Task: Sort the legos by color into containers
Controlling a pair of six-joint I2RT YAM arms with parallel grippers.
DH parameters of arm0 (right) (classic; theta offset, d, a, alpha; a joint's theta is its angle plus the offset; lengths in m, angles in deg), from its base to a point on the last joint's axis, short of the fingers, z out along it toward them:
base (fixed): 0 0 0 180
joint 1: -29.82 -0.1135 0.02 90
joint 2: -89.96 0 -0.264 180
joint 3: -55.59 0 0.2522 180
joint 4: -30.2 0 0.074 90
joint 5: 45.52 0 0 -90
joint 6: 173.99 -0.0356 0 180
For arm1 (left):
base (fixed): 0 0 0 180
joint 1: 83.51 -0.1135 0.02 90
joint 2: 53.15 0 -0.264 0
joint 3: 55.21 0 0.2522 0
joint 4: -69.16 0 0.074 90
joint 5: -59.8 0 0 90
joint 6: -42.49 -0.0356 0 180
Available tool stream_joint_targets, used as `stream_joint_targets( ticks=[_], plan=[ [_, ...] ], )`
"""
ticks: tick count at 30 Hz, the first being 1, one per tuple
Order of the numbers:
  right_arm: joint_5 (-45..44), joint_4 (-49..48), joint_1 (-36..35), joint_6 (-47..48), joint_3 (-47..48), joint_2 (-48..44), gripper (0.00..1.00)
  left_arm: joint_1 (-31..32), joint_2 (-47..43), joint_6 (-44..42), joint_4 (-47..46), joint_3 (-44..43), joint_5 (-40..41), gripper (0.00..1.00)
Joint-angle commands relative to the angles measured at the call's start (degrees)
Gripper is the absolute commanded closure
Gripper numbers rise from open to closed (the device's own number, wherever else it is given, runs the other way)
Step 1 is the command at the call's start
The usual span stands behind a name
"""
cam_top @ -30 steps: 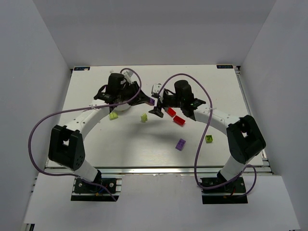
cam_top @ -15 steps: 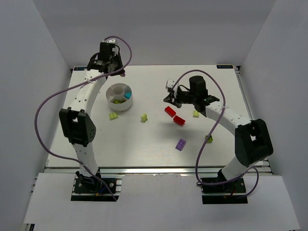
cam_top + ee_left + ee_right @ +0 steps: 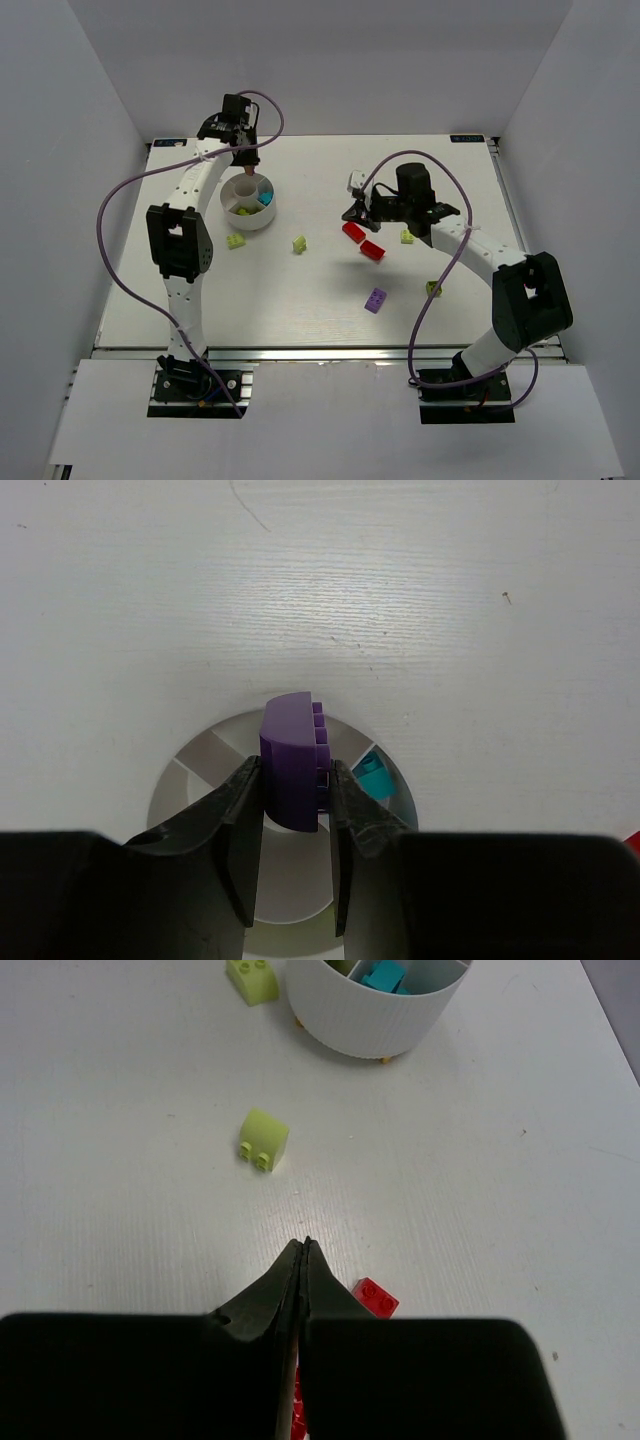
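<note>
Left arm has swung upper left, left jaws pinching a purple brick (image 3: 288,750) above the white dish (image 3: 190,770), ready to drop. Right jaws just snapped shut, empty, beside a red brick (image 3: 375,1297).

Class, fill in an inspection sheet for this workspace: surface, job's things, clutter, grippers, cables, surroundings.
Surface: white table.
Job's things: white dish holds a cyan brick and a lime piece; on the table lie two red bricks, four lime bricks and one loose purple brick.
Clutter: nothing seen.
Grippers: left gripper shut on held purple brick above the dish; right gripper shut, empty, near the red bricks.
Cables: purple cable off the left arm, another off the right.
Surroundings: plain white walls.
</note>
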Motion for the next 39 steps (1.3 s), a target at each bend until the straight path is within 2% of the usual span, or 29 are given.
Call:
stream_joint_targets(
  ticks=[1, 31, 34, 39],
  plan=[
    [1.6, -0.3, 0.4, 0.1, -0.7, -2.0, 1.0, 0.0, -0.9, -2.1, 0.4, -3.1, 0.3, 0.82],
    [3.0, -2.3, 1.8, -1.0, -0.5, -0.4, 1.0, -1.4, -2.6, -6.2, 0.2, 3.3, -4.5, 0.74],
    [3.1, -2.4, 1.8, -0.9, -0.4, -0.4, 1.0, -1.4, -2.3, -6.2, 0.1, 3.1, -4.0, 0.68],
    [3.0, -2.3, 1.9, -0.9, -0.4, -0.3, 1.0, -1.4, -3.0, -5.6, 0.4, 2.3, -2.7, 0.65]
  ],
)
